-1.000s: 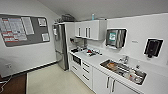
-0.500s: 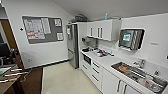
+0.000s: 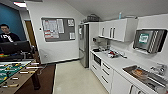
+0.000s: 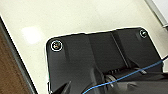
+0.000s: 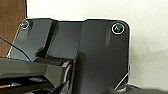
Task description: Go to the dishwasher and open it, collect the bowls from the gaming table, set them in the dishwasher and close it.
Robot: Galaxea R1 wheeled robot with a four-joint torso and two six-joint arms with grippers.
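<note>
White kitchen w/ cabinets [image 3: 117, 29] and a counter [image 3: 120, 62] along the right wall, sink [image 3: 147, 76] near front, steel fridge [image 3: 83, 45] at far end. Table-football table [image 3: 12, 72] at left, person [image 3: 7, 33] behind it. Can't tell the pincers' state or which front is the dishwasher.

Bright, evenly lit kitchen, soft and blurry throughout.

A ceiling light [image 3: 20, 4] glows at the upper left of the head view; white walls and cabinets [image 3: 117, 29] wash out pale, with little shadow. Straight lines bow toward the edges. In the left wrist view a soft patch of glare [image 4: 31, 33] lies on the cream floor [image 4: 82, 15]. Both wrist views are blurred, their dark plates showing little detail.
</note>
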